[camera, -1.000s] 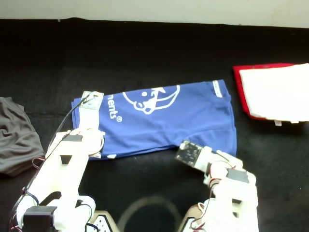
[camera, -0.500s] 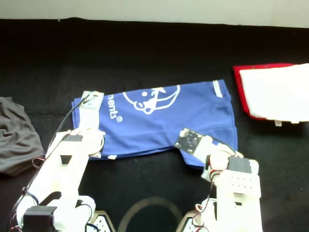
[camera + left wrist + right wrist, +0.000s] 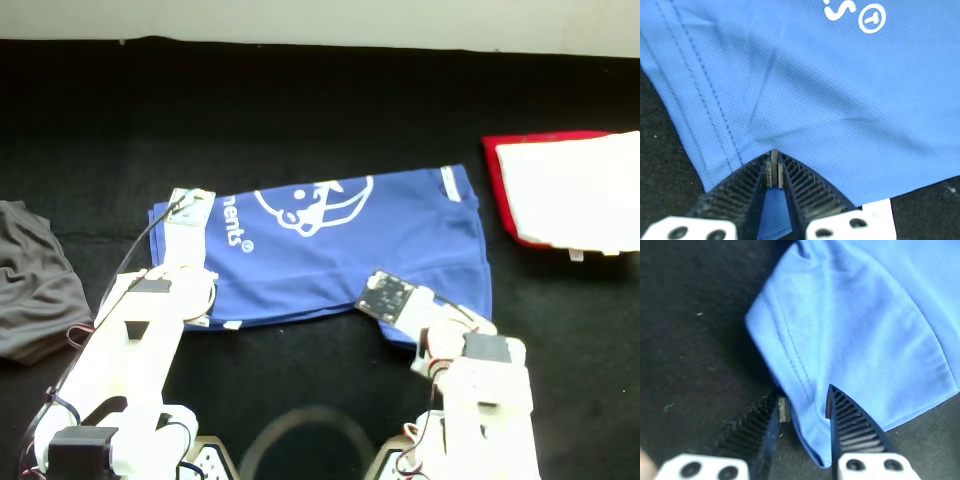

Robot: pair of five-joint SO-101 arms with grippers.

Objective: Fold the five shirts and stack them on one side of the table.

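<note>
A blue shirt (image 3: 330, 250) with white print lies flat in the middle of the black table, folded into a wide band. My left gripper (image 3: 774, 169) is shut on the fabric just inside the shirt's near left hem (image 3: 715, 125). The left arm (image 3: 140, 340) stretches over that corner. My right gripper (image 3: 805, 405) is open, and its fingers straddle the stitched hem of the shirt's near right corner (image 3: 800, 370) without pinching it. The right arm (image 3: 480, 380) stands on the near side of that corner.
A folded white shirt (image 3: 570, 190) lies on a folded red one (image 3: 500, 180) at the right edge. A crumpled grey shirt (image 3: 35, 280) sits at the left edge. The black table (image 3: 300, 110) runs bare beyond the blue shirt.
My right arm has come forward and a little left, bringing its open fingers around the shirt's near right corner. The left arm and the shirt have stayed put.
</note>
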